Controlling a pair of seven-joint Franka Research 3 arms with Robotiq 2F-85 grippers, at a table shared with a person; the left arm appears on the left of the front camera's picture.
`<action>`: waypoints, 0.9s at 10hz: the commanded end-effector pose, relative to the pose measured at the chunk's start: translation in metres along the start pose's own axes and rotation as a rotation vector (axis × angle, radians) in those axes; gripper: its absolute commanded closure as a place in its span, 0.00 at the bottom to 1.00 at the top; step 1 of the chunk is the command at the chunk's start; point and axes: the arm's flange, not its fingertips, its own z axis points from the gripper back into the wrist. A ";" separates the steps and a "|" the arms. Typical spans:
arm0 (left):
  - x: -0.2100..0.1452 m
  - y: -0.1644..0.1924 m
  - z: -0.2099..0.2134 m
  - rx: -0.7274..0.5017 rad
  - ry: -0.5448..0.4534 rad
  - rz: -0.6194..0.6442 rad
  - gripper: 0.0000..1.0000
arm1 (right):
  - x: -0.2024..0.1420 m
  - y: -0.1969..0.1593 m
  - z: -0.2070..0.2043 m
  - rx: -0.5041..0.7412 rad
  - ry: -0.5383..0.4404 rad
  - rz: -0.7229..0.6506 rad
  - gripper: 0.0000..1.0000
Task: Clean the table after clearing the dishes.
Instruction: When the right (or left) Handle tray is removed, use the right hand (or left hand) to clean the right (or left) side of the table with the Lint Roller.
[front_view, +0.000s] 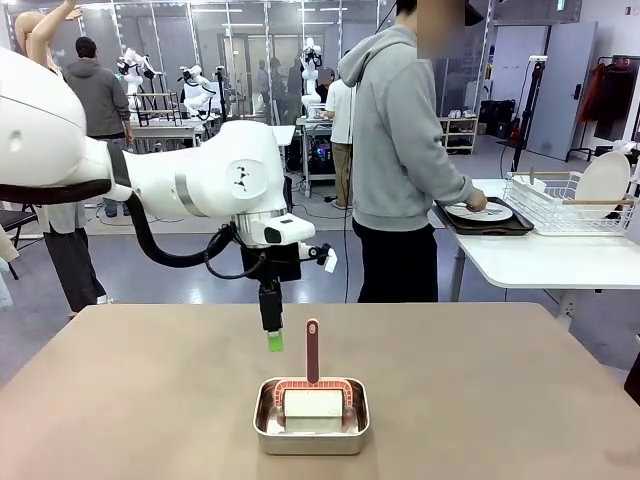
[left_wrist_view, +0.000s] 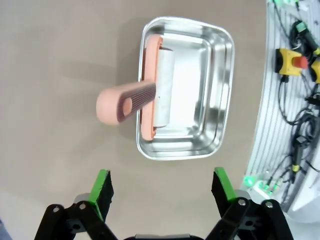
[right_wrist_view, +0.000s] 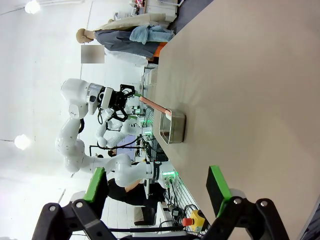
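Dishes (front_view: 495, 213) are off the bench (front_view: 120, 400), w/ person at side table (front_view: 540, 262), 2 o'clock. Wiping not begun: roller (front_view: 313, 352) sits in steel pan (front_view: 264, 425) at 6 o'clock. Left jaws wide, empty, hovering at roller handle's 10 o'clock; right jaws wide, empty.

Robotics lab: e-stop button (left_wrist_view: 291, 62), cable bundles (left_wrist_view: 301, 131).
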 end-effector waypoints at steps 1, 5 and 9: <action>0.019 0.010 -0.007 -0.023 0.020 0.001 0.00 | -0.001 0.005 -0.001 0.004 0.002 0.008 0.00; 0.044 0.021 -0.023 -0.036 0.038 -0.015 0.00 | -0.001 0.005 -0.001 0.004 0.002 0.008 0.00; 0.056 0.026 -0.034 -0.065 0.048 -0.035 0.00 | -0.001 0.005 -0.001 0.004 0.002 0.008 0.00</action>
